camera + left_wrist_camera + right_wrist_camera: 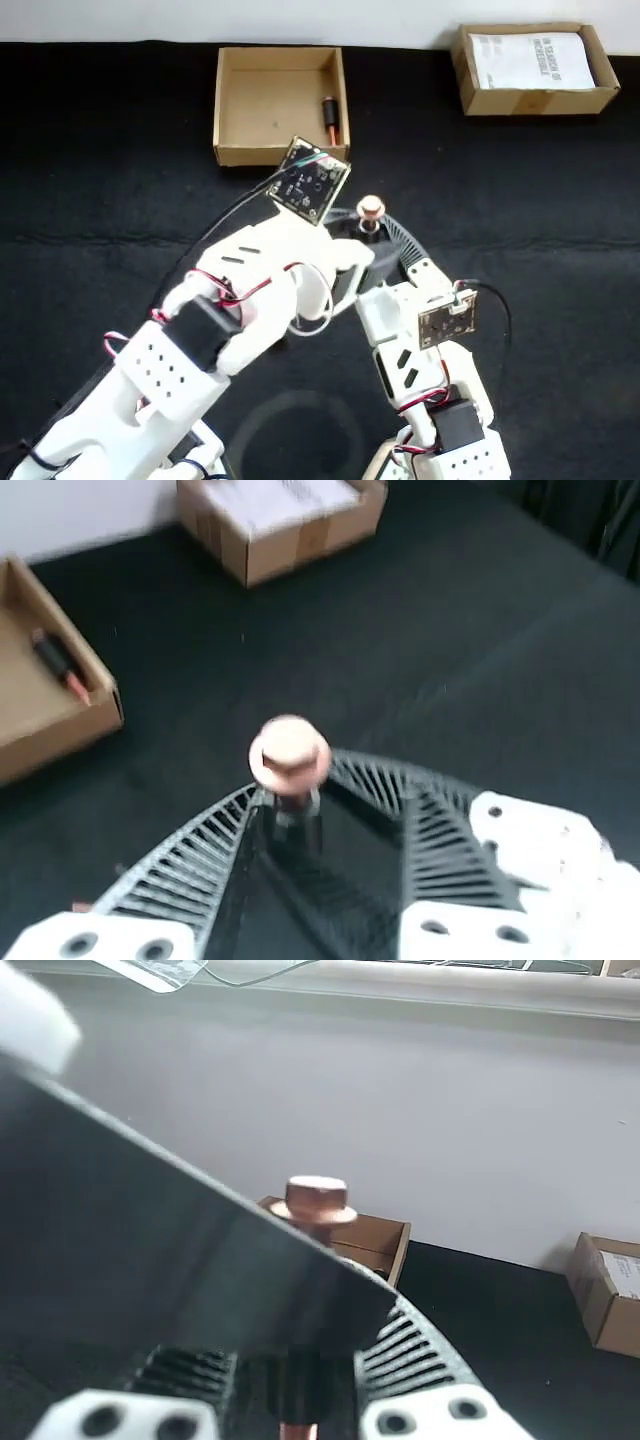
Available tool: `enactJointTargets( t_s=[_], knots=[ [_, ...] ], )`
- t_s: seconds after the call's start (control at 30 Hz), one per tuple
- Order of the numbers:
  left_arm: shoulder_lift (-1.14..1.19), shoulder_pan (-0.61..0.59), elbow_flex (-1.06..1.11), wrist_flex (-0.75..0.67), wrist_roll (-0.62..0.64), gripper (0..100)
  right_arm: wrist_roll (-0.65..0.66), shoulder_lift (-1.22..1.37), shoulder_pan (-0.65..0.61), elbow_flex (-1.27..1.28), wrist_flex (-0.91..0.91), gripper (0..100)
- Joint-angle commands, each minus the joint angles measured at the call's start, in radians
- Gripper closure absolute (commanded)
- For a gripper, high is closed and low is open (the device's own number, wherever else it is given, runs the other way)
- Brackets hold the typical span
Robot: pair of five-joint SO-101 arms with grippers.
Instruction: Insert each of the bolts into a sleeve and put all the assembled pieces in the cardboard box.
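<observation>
The right jaws pinch narrow on a black sleeve (292,825) with a copper bolt (288,752) seated head-up in it; the left jaws are open wide around the same piece. This insertion looks about done, leaving the carry to the cardboard box (270,110) at eleven o'clock, where one assembled piece (329,118) already lies.

Quick tally: two boxes on the bench (100,150), one open cardboard box (228,100) and one second box (530,101). One sheet of paper (530,58). One assembled piece (329,118). One more copper bolt (370,209), one dark sleeve (290,825). Two end effectors: the left end effector (295,830) and the right end effector (298,1390).
</observation>
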Motion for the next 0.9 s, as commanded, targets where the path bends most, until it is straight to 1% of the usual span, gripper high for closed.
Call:
enactJointTargets(
  t_s=[0.0,0.13,0.2,0.3,0.37,0.43,0.63,0.67,0.87],
  knots=[
    [-0.01,0.002,-0.162,0.215,0.0,75,0.012,-0.008,0.013,0.108,-0.021,99.1],
    [-0.021,0.002,-0.298,0.425,-0.005,75,0.014,-0.008,0.015,0.07,-0.016,99.1],
    [-0.05,0.002,-0.337,0.488,-0.005,75,0.041,-0.008,0.015,0.053,-0.015,99.1],
    [-0.13,0.002,-0.36,0.543,-0.005,75,0.089,-0.008,0.015,0.018,-0.015,99.1],
    [-0.202,-0.004,-0.351,0.562,-0.006,75,0.092,-0.008,0.027,-0.021,-0.005,99.1],
    [-0.275,-0.056,-0.328,0.569,-0.006,79,0.094,-0.008,0.035,-0.068,0.041,99.1],
    [-0.466,-0.249,-0.216,0.566,-0.006,98,0.094,0.024,0.036,-0.323,0.222,99.1],
    [-0.49,-0.278,-0.189,0.566,-0.006,100,0.094,0.056,0.036,-0.367,0.242,99.1],
    [-0.641,-0.429,0.048,0.559,-0.002,98,0.095,0.389,0.088,-0.707,0.295,99.1]
  ],
)
